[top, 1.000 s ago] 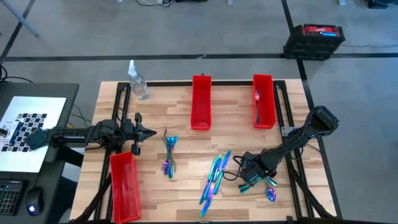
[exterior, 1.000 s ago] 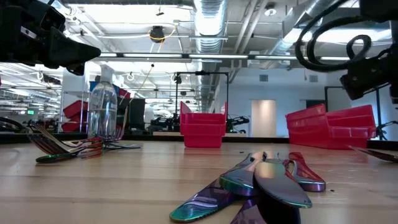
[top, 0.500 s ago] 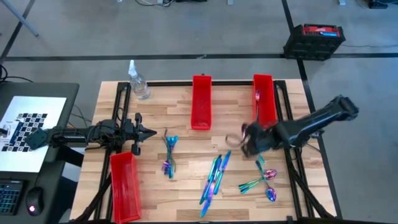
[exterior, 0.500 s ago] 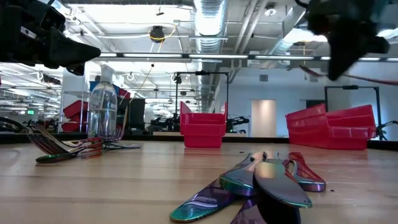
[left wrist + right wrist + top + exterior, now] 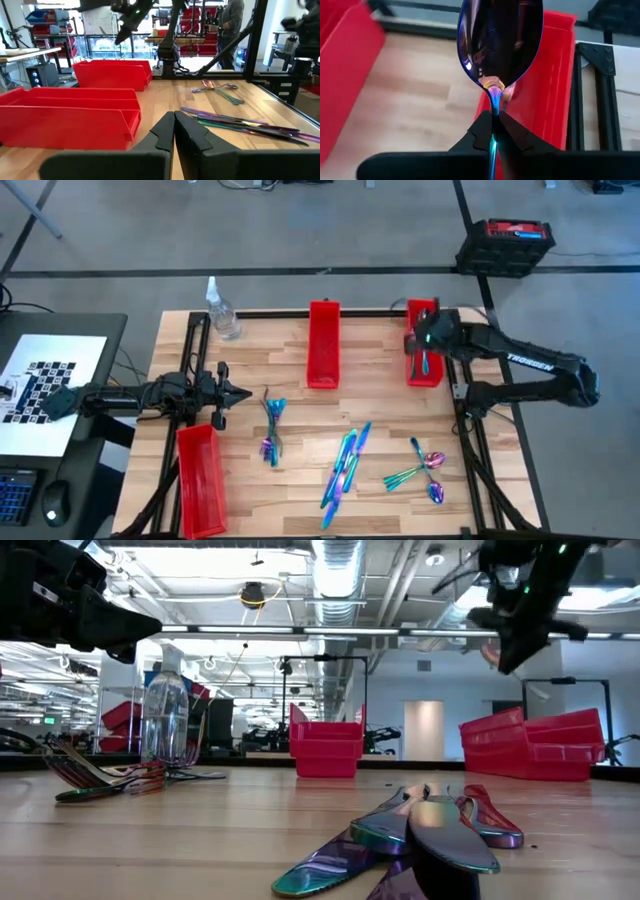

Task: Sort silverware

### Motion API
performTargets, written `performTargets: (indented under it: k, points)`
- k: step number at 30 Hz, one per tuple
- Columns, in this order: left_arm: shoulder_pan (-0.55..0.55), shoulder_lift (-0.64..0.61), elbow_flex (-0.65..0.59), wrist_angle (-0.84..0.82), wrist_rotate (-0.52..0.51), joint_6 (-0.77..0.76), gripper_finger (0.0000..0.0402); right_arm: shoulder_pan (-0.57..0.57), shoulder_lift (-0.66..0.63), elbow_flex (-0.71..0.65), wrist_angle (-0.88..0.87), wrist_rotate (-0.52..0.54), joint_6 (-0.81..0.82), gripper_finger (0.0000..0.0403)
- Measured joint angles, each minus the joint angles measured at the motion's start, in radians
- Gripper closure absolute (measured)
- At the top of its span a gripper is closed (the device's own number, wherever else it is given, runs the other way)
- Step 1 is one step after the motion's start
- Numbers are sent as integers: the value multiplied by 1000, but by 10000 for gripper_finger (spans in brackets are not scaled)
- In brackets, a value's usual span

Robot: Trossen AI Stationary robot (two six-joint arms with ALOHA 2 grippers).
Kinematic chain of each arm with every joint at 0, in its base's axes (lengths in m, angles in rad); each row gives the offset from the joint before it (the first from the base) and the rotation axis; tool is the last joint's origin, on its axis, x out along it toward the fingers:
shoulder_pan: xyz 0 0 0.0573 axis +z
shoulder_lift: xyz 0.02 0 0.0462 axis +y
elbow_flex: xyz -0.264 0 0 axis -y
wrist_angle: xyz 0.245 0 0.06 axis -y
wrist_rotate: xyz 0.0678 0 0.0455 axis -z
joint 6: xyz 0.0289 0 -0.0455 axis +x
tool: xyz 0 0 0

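An iridescent spoon point(image 5: 500, 40) is being held by its slim neck in the right pincer point(image 5: 495, 131), whose fingers are closing tightly on the handle so that the bowl is standing out ahead of them. The high view is showing this pincer point(image 5: 425, 340) hanging over the red bin point(image 5: 423, 345) at the counter's far right, which suggests the spoon is being carried there for release, a judgement rather than a thing seen. That bin appears to be holding cutlery already, though the arm is hiding most of it. The rest of the silverware is lying sorted by kind on the wooden counter point(image 5: 300, 410): a cluster of spoons point(image 5: 425, 470) near the right front, a fan of knives point(image 5: 345, 465) in the middle, and a bunch of forks point(image 5: 272, 430) further left. The middle bin point(image 5: 323, 345) and the left front bin point(image 5: 200, 480) are presumably waiting for those other kinds. The left pincer point(image 5: 235, 393) is resting idle at the counter's left side, its fingers point(image 5: 167, 135) pressing together on nothing.
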Motion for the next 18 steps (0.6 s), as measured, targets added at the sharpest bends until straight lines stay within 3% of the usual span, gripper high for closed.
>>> performTargets:
  k: [4, 9, 18]
  points:
    - [0, 3, 0, 4, -1, -13, 402, -106, 58, -41, 72, -57, -36, 403]
    - [-2, 2, 0, 2, -2, -32, 402, -176, 135, -46, 90, -56, -68, 397]
    - [0, 1, 0, 3, -3, 2, 402, -195, 218, -44, 114, -80, -87, 330]
